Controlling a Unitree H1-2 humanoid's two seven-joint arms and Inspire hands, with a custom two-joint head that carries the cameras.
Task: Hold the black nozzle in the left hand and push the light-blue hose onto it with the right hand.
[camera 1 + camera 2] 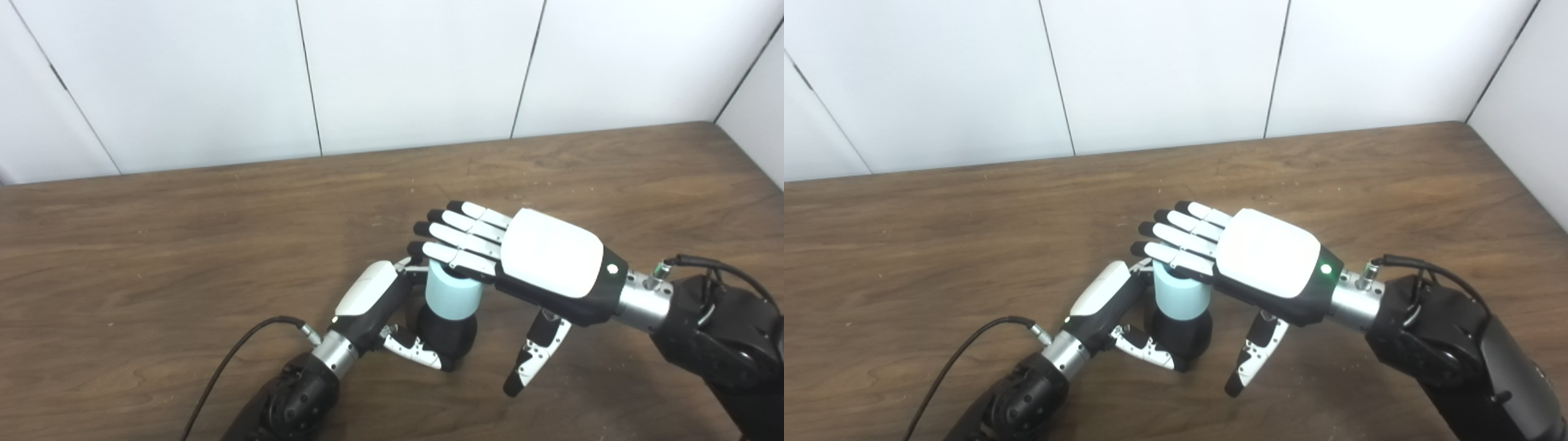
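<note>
The black nozzle [450,334] stands upright on the wooden table [184,245] with the light-blue hose [452,294] sitting on top of it. My left hand [383,306] is shut on the nozzle, thumb wrapped around its front base. My right hand [539,257] is open, palm down, its flat fingers [465,236] lying over the top of the hose; whether they touch it I cannot tell. Its thumb [533,355] hangs down to the right, apart from the nozzle. The same scene shows in the right eye view, with hose [1182,297] and nozzle [1182,334].
A black cable [233,361] runs from my left wrist across the table toward the bottom edge. White wall panels [398,73] stand behind the table's far edge, and a side wall [759,116] closes the right corner.
</note>
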